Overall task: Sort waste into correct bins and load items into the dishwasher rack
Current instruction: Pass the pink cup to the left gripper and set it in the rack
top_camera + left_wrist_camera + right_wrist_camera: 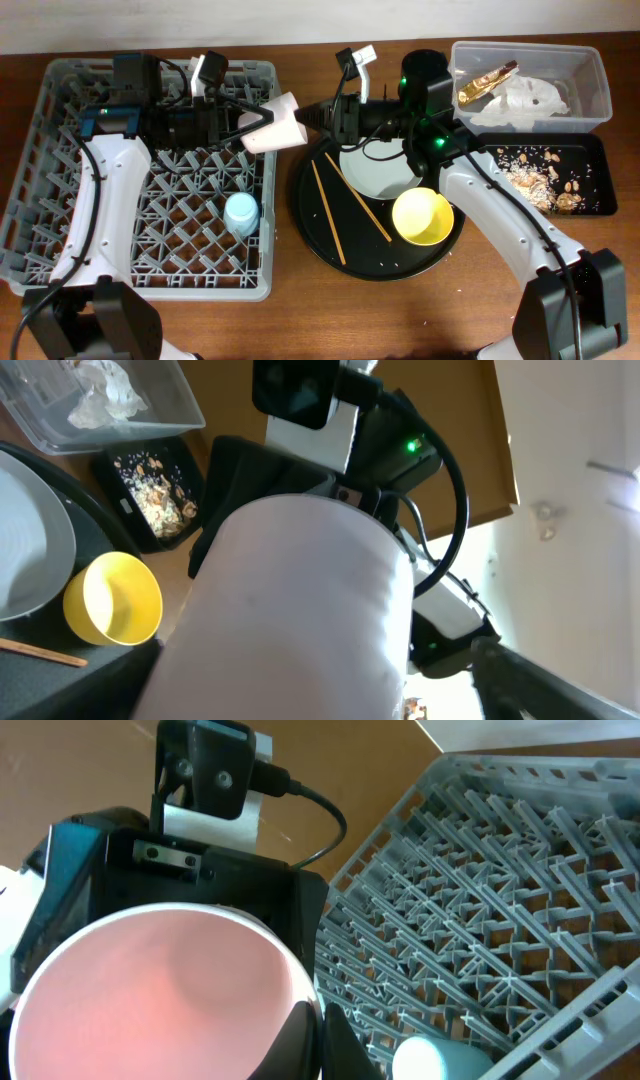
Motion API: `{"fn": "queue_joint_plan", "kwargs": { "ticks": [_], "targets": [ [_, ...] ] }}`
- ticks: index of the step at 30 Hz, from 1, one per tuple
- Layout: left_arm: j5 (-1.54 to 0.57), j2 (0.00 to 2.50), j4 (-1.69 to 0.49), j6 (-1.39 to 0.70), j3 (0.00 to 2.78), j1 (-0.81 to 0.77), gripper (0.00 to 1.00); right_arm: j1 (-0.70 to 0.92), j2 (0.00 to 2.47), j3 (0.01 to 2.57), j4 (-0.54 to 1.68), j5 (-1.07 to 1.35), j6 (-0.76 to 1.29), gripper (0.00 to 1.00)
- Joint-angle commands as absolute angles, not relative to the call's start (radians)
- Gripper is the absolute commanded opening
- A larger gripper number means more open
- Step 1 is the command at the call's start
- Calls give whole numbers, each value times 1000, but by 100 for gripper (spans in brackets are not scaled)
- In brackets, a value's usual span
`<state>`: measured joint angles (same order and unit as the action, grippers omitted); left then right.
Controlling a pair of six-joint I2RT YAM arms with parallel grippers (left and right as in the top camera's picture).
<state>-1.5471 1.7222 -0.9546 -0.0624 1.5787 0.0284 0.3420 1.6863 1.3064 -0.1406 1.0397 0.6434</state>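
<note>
A pink cup [278, 125] hangs tilted in the air between my two grippers, over the right edge of the grey dishwasher rack [60, 150]. My right gripper [308, 118] is shut on its rim, which shows clearly in the right wrist view [320, 1040]. My left gripper [250, 125] sits open around the cup's base; the cup [300, 610] fills the left wrist view, with a gap to one finger. A light blue cup [241, 213] lies in the rack. The grey plate [375, 170], yellow bowl [422, 216] and two chopsticks [328, 210] rest on the round black tray.
The round black tray [310, 220] lies right of the rack. The clear tub [590, 70] at the back right holds white tissue [525, 98] and a gold wrapper [487, 82]. The shallow black tray [600, 150] in front of it holds food scraps [540, 175].
</note>
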Motion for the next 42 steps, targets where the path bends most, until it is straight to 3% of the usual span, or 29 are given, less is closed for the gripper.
{"fn": "queue_joint_plan", "kwargs": {
  "ticks": [1,10,15,17,19,20,22,25,29,32,42],
  "targets": [
    [-1574,1701,-955,-25,1593,26,83,347,1697,1319,-163,966,690,4],
    [-1574,1701,-958,-25,1593,26,87,348,1697,1319,-225,930,742,4],
    [-1567,1701,-958,-25,1593,26,63,368,1697,1319,-214,938,738,6],
    [-1522,1701,-958,-25,1593,27,63,366,1697,1319,-214,939,737,69],
    [-1522,1701,-949,-25,1593,35,62,363,1697,1319,-197,936,706,94],
    [-1522,1701,-938,-25,1594,52,62,349,1697,1319,-155,925,681,99],
    [-1434,1692,-901,-47,1599,96,57,291,1697,1319,33,878,575,98],
    [-715,1637,-960,-194,1678,94,56,241,1697,1319,412,643,418,98],
    [-6,1632,-1279,-193,1889,-76,58,242,1697,1319,565,354,418,99],
    [105,1681,-1341,-194,1887,-184,58,242,1697,1318,604,311,418,98],
    [110,2012,-1238,-193,1886,-225,58,242,1697,1318,648,302,418,99]
  ]
}}
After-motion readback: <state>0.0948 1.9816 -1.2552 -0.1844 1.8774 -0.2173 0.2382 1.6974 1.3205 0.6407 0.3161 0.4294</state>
